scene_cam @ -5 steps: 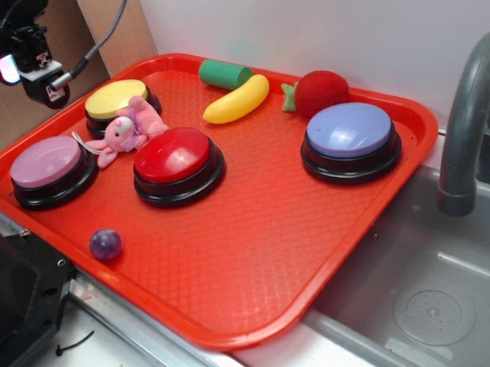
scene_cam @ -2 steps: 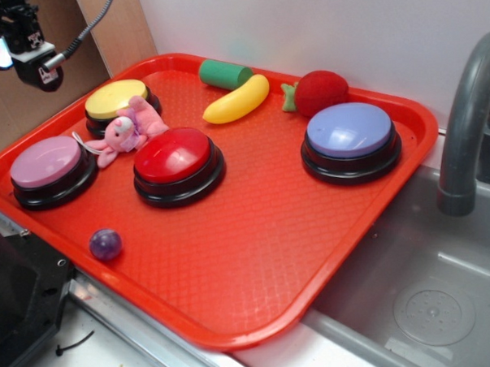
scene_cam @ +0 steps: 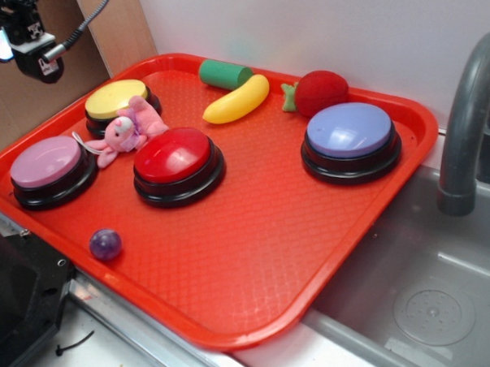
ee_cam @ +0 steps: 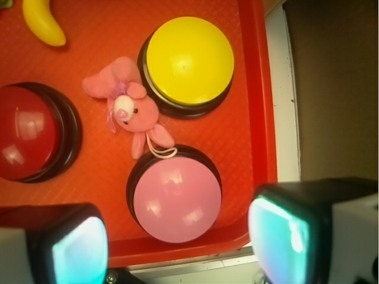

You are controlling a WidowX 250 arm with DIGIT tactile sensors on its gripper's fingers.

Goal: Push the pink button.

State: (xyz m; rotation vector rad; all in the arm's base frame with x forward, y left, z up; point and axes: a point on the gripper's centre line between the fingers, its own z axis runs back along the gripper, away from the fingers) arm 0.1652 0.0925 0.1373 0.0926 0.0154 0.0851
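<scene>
Progress: pink button point(ee_cam: 177, 199) not yet pressed; descent and push remain | Pincer point(ee_cam: 177, 248): high above the tray point(scene_cam: 256, 256), fingers wide apart, holding nothing | Button: pale mauve dome on black base, tray's left corner (plush bunny point(scene_cam: 127, 132) just beside it).

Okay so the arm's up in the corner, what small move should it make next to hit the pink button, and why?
Probably bring the gripper down toward the pink button. In the wrist view the button sits between the two open fingers, while the exterior view shows the gripper high above the tray, so nothing is touching it yet.
</scene>
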